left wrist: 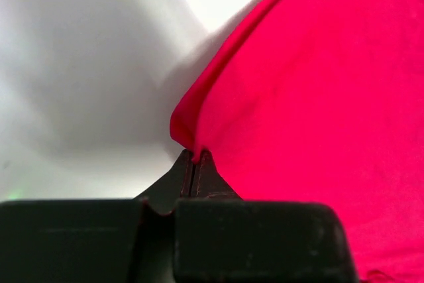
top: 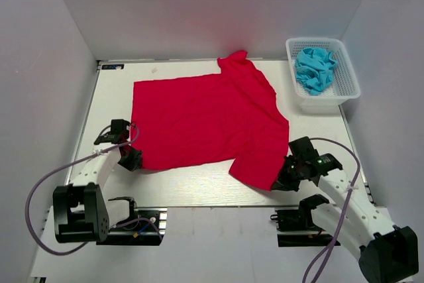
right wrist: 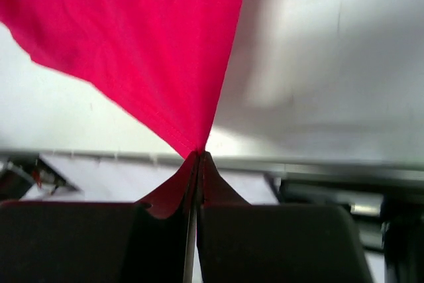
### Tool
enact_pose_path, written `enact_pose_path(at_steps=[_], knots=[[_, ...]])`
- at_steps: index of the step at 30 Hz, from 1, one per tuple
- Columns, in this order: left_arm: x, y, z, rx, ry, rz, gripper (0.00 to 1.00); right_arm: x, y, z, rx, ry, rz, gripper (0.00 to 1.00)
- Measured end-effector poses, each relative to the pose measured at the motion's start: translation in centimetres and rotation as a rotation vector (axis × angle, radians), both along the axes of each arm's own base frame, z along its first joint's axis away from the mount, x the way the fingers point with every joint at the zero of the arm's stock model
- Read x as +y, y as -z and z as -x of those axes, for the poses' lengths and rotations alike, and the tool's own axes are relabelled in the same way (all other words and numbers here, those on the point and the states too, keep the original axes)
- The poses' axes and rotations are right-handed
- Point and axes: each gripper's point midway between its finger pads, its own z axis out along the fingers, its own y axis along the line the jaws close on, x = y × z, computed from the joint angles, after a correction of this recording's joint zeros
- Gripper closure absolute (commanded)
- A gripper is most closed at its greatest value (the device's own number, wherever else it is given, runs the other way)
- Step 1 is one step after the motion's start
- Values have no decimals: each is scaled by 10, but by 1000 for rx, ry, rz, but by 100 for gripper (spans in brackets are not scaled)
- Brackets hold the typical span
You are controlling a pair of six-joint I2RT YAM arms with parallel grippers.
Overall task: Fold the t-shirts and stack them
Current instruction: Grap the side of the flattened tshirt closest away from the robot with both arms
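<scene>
The red t-shirt (top: pixel 205 120) lies spread on the white table, one sleeve reaching to the back and another part hanging toward the front right. My left gripper (top: pixel 132 159) is shut on the shirt's near left corner (left wrist: pixel 189 138). My right gripper (top: pixel 283 180) is shut on the shirt's near right corner (right wrist: pixel 199 138), which is lifted a little. The turquoise t-shirt (top: pixel 315 67) lies crumpled in the basket.
The white mesh basket (top: pixel 350 83) stands at the back right corner. White walls close in the left, back and right sides. The table's front edge (top: pixel 218 206) runs just in front of both grippers.
</scene>
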Motion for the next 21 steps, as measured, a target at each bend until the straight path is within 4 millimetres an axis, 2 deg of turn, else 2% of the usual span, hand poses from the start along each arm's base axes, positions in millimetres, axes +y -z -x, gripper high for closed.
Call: enact_pose_path(at_steps=[6,10,14,21], knots=[[-6,-11,25,-14,-4,20,100,2,-15,35,110,-29,-35,100],[-9,-11,28,-1,-5,34,100,6,-29,27,108,-40,-35,100],[-9,-19,22,8,-5,35,100,19,-51,-11,28,-51,-48,100],[-6,-56,-28,-65,-5,30,100,41,-107,-109,-205,-38,-33,100]])
